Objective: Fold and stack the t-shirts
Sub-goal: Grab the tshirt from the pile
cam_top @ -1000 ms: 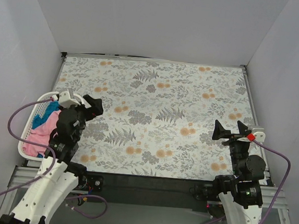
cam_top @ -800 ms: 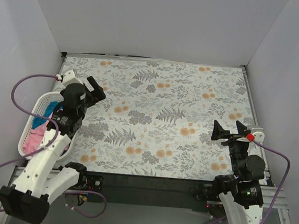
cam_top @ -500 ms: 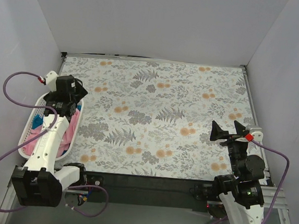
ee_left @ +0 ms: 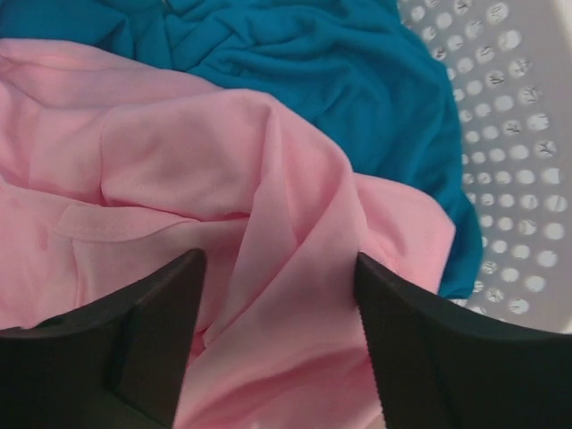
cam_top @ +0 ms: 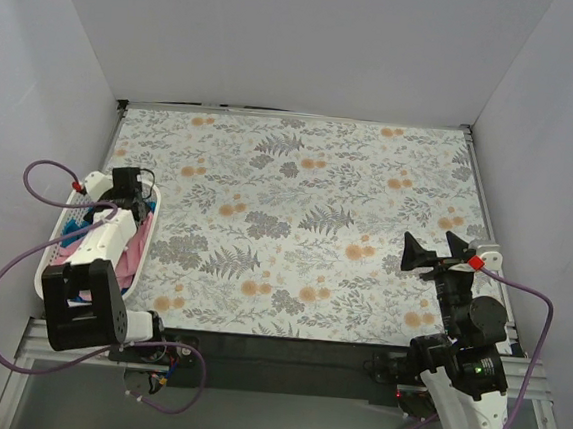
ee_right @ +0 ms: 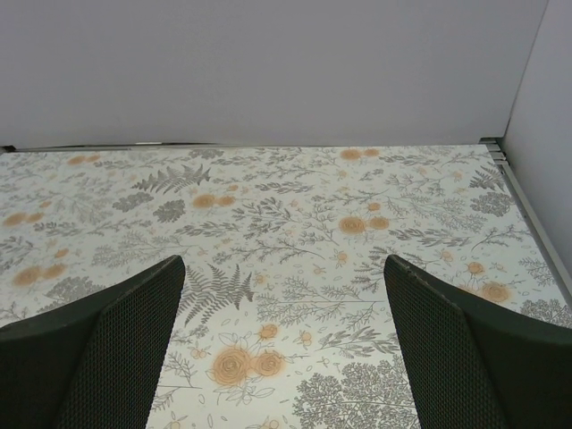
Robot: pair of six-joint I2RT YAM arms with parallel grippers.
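L gripper (ee_left: 277, 264) is down in the white basket (ee_left: 518, 134), at the left edge of the top pic, a bit below the middle. Its 2 black fingers (ee_left: 134, 349) stand apart, not squeezing. A soft bump of the pink tee (ee_left: 179, 161) pokes up btw them. Can't tell if the tips touch the cloth.

Pink tee is all scrunched up & fills the left + bottom of the L wrist pic. Blue tee (ee_left: 340, 80) is scrunched too, at the top of that pic. It touches the pink one & lies vs the basket wall w/ the holes on the right. Both tees are inside the basket, not folded.

R gripper (cam_top: 432, 245) is at the lower right of the top pic, up over the table (cam_top: 298, 195) w/ the leaf & flower print. Its fingers are wide apart, holding nothing.
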